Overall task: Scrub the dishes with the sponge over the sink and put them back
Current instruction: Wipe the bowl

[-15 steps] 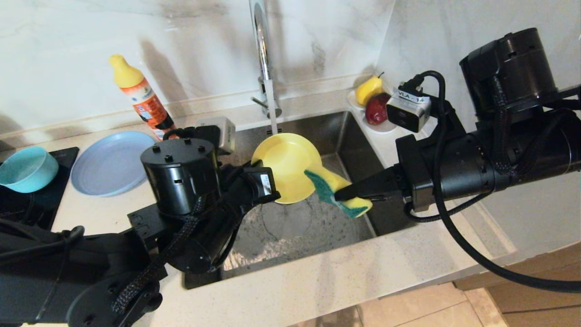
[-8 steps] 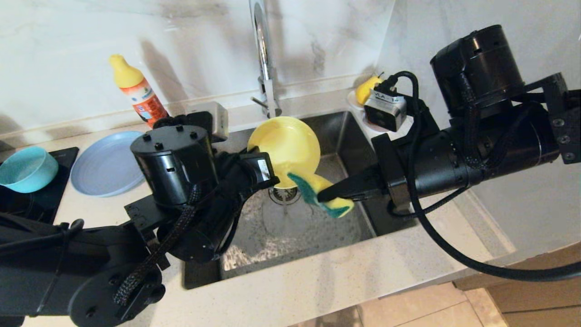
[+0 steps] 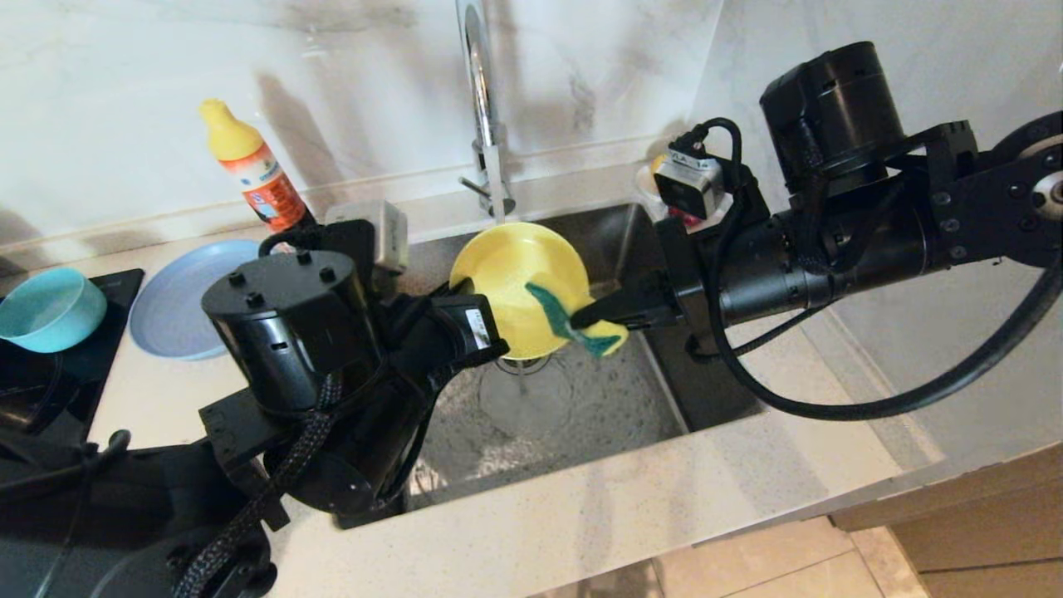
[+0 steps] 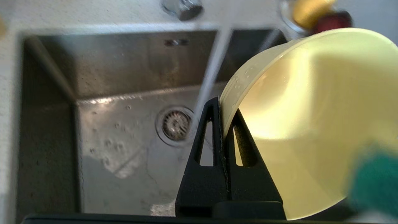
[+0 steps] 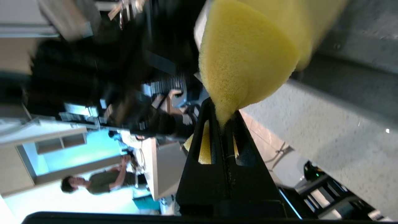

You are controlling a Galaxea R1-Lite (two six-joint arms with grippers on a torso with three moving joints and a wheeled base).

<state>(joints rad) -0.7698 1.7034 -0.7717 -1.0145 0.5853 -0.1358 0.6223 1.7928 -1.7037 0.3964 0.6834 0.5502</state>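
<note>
A: Where is the pale yellow bowl [image 3: 515, 278] right now?

B: Tipped on its side above the sink [image 3: 581, 399], under the faucet [image 3: 482, 100], with water running past it toward the drain [image 4: 176, 124]. The left gripper [image 4: 221, 105] has its jaws pinched tight on the rim, one finger inside, one outside.

A: And the sponge [image 3: 585, 325]?

B: The right gripper [image 5: 222, 119] is squeezed on it, green scouring side pressed to the bowl's inner face.

A: How would you expect that bowl to handle?

B: Light and rigid, I'd judge, but wet, so slippery. A thin rim pinch may let it pivot if the sponge pushes hard. Scrubbing near the held edge looks safer than the far side.

A: The sponge itself?

B: Soft; it's crushed to a wedge between the fingers, so it bends instead of transmitting much force.

A: The other dishes?

B: The grey-blue plate [image 3: 170, 303] sits on the counter to the left, near the detergent bottle [image 3: 253, 178], and the teal-blue bowl on the black cooktop.
</note>
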